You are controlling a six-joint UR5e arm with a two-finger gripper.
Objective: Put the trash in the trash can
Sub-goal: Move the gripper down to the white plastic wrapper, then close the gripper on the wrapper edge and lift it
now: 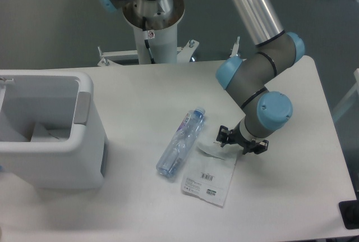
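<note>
Stood broad and white, the desk (140, 96), carrying all the task's things. Reached down from the top of the view, the arm (255, 79), silver tube ending in grey joints with light-blue caps, bent low over the right half of the desk. Sat at the left edge, the bin (84, 158), boxy and white, thick-rimmed, open at the top, a grey panel on its inner right wall. Rose behind the desk, the white pedestal (152, 23) of the arm's base.

Lay near the middle of the desk, well apart from the bin, the bottle (180, 143): crushed, clear, on its side, cap end toward the upper right, blue-purple label along its upper half. Lay flat just right of the bottle, the packet (210, 174), white, barcode label facing up, its upper end rumpled. Hovered right at that upper end, the gripper (242, 141), black, low over the desk. Could not tell how far its fingers were parted, nor whether they touched the packet.
</note>
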